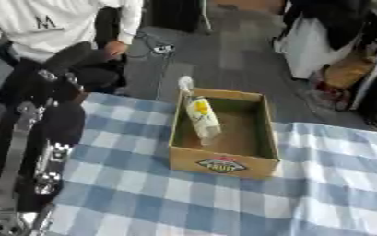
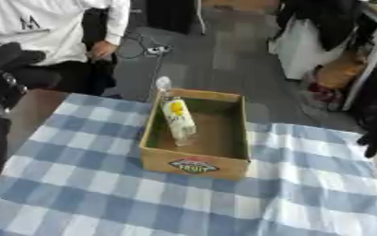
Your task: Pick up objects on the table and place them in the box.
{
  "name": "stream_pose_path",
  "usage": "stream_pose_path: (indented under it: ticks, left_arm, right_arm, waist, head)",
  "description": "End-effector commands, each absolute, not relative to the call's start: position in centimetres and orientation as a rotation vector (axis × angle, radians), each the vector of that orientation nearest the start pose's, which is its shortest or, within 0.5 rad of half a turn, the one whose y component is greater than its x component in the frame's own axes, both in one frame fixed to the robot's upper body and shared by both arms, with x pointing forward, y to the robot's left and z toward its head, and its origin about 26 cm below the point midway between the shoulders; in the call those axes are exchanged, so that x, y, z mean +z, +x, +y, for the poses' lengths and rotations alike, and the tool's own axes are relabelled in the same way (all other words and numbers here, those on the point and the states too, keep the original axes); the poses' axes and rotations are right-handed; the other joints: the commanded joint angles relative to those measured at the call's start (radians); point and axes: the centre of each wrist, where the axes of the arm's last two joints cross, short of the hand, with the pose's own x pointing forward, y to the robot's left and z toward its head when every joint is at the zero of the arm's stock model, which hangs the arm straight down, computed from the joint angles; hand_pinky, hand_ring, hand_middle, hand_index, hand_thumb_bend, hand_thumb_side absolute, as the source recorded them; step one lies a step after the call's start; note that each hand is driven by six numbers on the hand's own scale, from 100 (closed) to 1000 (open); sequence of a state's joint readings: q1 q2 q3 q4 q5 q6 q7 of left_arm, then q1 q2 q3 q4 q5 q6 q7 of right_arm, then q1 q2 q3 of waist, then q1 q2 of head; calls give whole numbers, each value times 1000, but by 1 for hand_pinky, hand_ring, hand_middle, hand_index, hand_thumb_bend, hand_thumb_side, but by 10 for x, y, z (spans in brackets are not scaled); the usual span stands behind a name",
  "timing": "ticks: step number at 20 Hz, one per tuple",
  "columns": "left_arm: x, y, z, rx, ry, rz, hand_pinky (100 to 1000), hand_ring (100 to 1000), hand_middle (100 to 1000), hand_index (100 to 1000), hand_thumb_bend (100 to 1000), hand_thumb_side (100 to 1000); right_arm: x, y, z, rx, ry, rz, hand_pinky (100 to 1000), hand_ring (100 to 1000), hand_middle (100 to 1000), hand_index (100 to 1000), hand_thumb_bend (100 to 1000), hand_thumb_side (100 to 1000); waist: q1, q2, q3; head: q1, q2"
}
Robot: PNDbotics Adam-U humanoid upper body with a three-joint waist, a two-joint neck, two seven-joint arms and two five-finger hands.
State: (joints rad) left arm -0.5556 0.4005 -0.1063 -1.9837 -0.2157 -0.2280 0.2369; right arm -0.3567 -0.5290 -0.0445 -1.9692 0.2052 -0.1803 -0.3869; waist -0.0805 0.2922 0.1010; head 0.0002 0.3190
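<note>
The bottle (image 1: 201, 117) leans in the box (image 1: 223, 165) near the table's (image 1: 143, 203) far edge, apparently already placed; the left hand (image 1: 50, 166) is well off to the left, whether its fingers are apart or together I cannot tell.

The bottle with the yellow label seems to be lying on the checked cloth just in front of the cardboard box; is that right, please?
Not quite: the bottle is not on the checked cloth but inside the cardboard box, leaning against its left wall with its cap sticking up past the far rim. The left eye view shows this. It does carry a yellow label.
</note>
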Motion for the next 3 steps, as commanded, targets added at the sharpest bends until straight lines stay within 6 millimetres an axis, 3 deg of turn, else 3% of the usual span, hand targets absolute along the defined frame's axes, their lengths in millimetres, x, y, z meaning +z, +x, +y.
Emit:
stream_pose_path:
  ticks: [1, 3]
  left_arm:
    - [273, 310, 228, 502, -509, 3346, 731, 673, 787, 918, 323, 882]
    - [271, 310, 229, 503, -526, 3351, 732, 673, 787, 917, 323, 883]
  right_arm:
    - [244, 299, -298, -157, 906, 3380, 318, 440, 504, 699, 135, 1000]
    - [245, 299, -299, -126, 901, 3358, 326, 447, 510, 696, 117, 1000]
  waist:
    - [13, -29, -13]
    - [19, -36, -26]
  head:
    - [20, 22]
    - [27, 67]
